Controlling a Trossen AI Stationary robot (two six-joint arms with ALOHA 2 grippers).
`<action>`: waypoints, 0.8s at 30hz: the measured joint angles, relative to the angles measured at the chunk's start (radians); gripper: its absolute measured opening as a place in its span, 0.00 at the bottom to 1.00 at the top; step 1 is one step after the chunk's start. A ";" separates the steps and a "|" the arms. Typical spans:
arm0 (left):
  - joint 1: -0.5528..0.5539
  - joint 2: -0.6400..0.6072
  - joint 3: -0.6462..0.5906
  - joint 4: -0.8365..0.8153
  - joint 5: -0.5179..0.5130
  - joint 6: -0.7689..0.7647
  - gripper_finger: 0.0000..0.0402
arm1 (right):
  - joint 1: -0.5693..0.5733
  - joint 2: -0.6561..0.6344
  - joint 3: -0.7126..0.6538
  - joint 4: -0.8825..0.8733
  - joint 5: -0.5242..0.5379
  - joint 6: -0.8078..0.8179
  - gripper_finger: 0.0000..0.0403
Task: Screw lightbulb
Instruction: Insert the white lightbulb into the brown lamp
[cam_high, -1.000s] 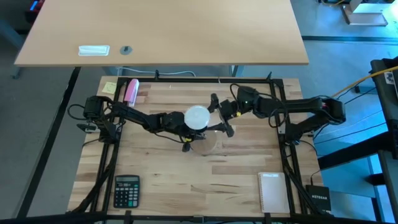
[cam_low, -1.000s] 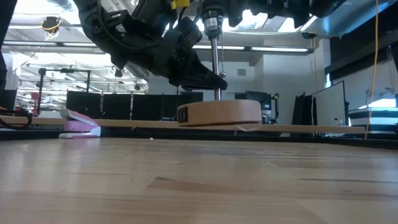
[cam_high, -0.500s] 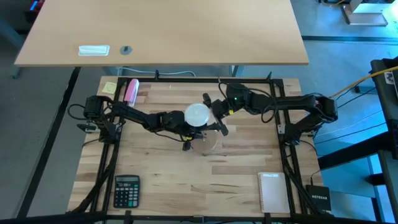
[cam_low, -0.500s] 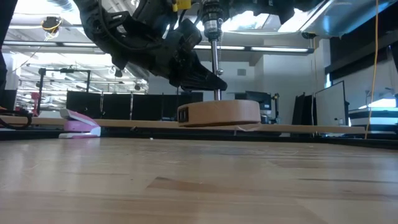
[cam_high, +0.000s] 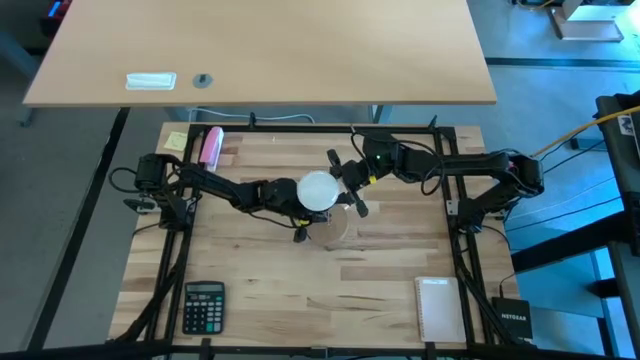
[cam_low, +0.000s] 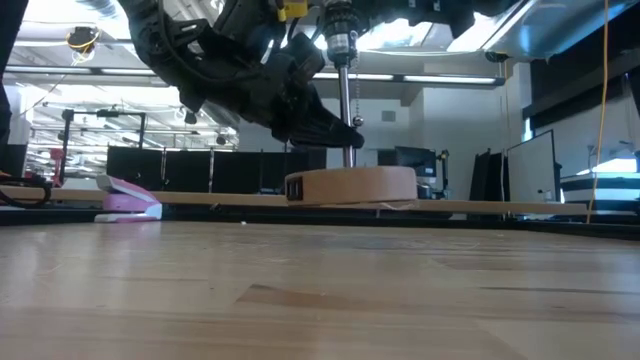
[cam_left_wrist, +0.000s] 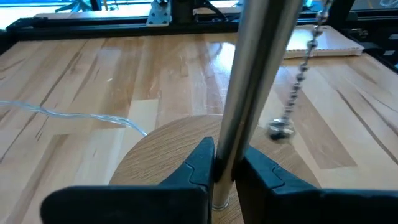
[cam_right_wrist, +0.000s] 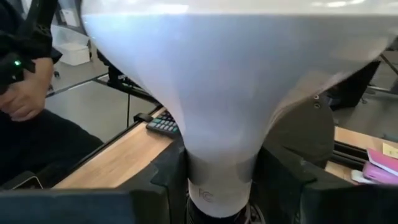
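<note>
The white globe-shaped lightbulb (cam_high: 317, 189) stands upright between the right claw's (cam_high: 346, 186) closing fingers, left claw (cam_left_wrist: 222, 169) clenched on the metal lamp stem (cam_left_wrist: 252, 74) below.

Light wood desk (cam_high: 260, 50) beyond worktable; grey floor (cam_high: 60, 200); dark monitors (cam_low: 200, 168), bright ceiling lights (cam_low: 420, 35) behind.

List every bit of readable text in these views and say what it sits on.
"NETGEAR": on the black box by the table's right corner, faint.
Mark on the lightbulb neck: blurred, unreadable.
Calculator keys: too small to read.
Yellow sticky note: nothing readable.
White label on the far desk: unreadable.
</note>
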 joint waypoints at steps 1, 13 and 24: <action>-0.001 -0.001 0.000 -0.003 -0.015 -0.005 0.07 | 0.000 -0.001 0.000 -0.010 0.013 -0.003 0.37; -0.032 -0.091 0.002 -0.106 -0.383 -0.053 0.07 | 0.096 -0.029 0.003 -0.002 0.528 -0.014 0.37; -0.067 -0.116 0.019 -0.114 -0.555 -0.096 0.07 | 0.225 -0.018 -0.002 0.064 1.039 0.049 0.37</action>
